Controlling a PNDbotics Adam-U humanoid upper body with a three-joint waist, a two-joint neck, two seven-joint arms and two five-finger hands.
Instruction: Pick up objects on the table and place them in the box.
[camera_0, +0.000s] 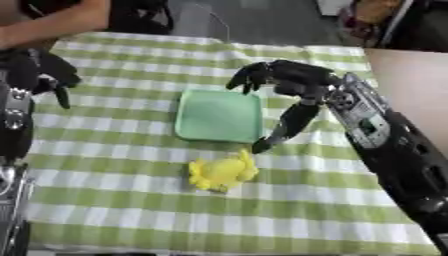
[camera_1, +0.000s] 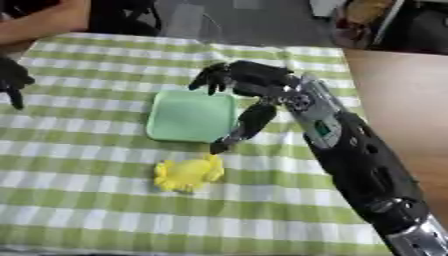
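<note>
One yellow soft toy waits on the checked cloth, just before our shallow green square box.
Our right hand hovers spread and empty above the box's right edge, thumb pointing toward the toy; next we judge it must lower and close around it. Our left hand idles far left, fingers relaxed.
</note>
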